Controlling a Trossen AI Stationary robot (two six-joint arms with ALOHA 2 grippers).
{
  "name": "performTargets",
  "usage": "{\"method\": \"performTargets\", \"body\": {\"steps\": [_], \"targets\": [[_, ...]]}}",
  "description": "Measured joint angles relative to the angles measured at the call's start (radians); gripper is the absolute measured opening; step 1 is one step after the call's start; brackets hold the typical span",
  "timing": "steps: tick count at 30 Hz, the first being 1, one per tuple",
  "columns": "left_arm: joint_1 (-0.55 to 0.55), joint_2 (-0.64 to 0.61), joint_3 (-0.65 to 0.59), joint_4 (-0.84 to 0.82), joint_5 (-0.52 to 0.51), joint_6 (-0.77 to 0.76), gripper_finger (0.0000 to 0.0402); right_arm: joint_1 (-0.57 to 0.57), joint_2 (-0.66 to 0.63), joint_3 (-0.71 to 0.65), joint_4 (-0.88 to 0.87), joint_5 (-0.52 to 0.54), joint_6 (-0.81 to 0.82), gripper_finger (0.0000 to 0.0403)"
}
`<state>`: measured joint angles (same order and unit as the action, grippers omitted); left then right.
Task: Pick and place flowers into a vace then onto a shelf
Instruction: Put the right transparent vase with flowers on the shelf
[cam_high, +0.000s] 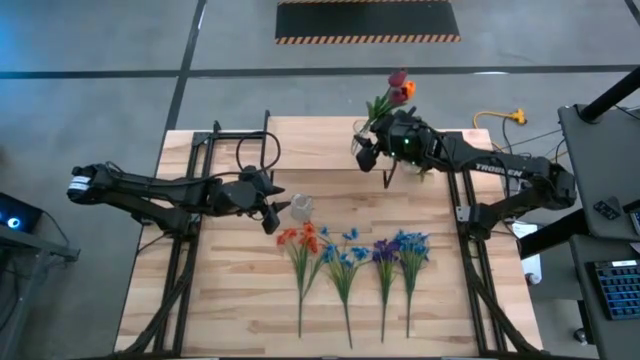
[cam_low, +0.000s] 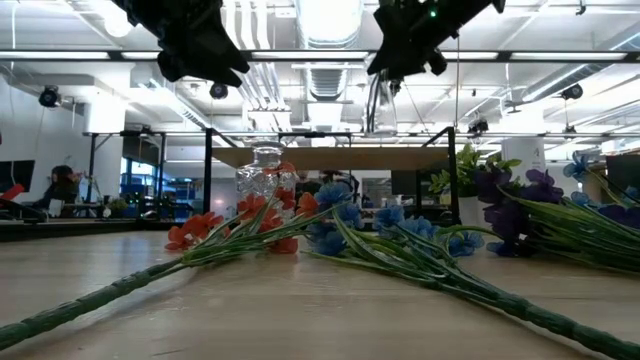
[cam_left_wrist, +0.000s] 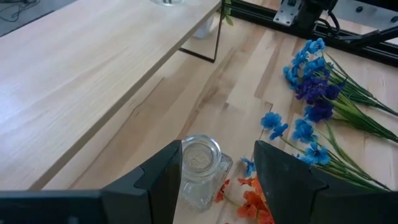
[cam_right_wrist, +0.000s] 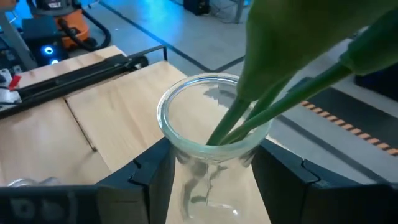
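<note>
Right wrist view alone: right gripper (cam_right_wrist: 211, 168) clamps a glass vase (cam_right_wrist: 208, 134) with green stems inside; flower heads cut off. Left gripper (cam_left_wrist: 217, 171), fingers apart, is higher than a clear jar (cam_left_wrist: 200, 163), ungripped. Beyond it, flowers (cam_high: 350, 250) on the table; shelf (cam_left_wrist: 93, 68) farther.

A light wooden desk (cam_high: 230, 300) of joined planks is seen from above. Four flowers (cam_high: 352, 258) are laid side by side on it, heads toward the shelf (cam_high: 320, 140): orange-red, blue, purple, blue. A small clear glass jar (cam_high: 301, 208) is stood just beside the orange-red head. The shelf is stood along the desk's far edge.
</note>
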<state>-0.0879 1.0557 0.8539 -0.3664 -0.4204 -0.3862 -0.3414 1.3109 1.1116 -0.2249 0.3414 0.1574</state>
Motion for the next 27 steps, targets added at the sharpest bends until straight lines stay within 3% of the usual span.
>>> {"method": "performTargets", "body": {"steps": [27], "targets": [[0.000, 0.000, 0.001, 0.042, 0.000, 0.001, 0.0183, -0.148, 0.000, -0.108, 0.118, -0.141, 0.041, 0.0183]]}}
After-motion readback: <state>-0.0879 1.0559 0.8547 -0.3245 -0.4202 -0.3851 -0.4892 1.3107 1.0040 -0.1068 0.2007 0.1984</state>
